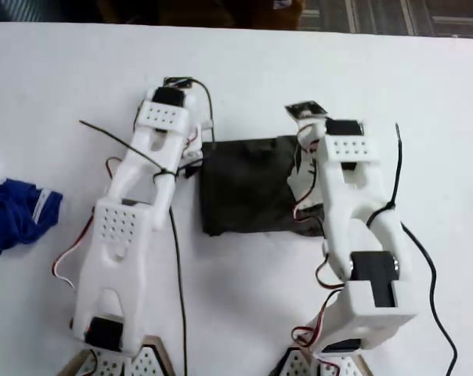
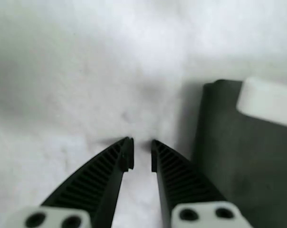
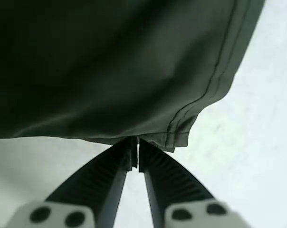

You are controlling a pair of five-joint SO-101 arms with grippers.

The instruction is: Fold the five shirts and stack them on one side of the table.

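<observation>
Item 1: dark grey-black cloth shirt (image 1: 244, 188), folded to a rough rectangle, lying flat at the middle of the counter between my two arms.

Item 2: bright blue cloth shirt (image 1: 13, 215), crumpled and unfolded, at the counter's left edge in the high view, well apart from the dark one.

Item 3: white flat counter (image 1: 64, 70), carrying both shirts.

Item 4: my left hand (image 2: 142, 154), black ribbed fingers held narrow with a slim gap and nothing between them. It hangs over bare counter just beside the dark shirt's (image 2: 229, 156) edge, not touching it.

Item 5: my right hand (image 3: 135, 152), fingers drawn almost together, with the tips right at the stitched hem of the dark shirt (image 3: 110, 66). I cannot tell whether any cloth is pinched between them.

Item 6: my white left arm (image 1: 135, 196) and white right arm (image 1: 354, 204), flanking the dark shirt. The right arm overlaps its right edge.
</observation>
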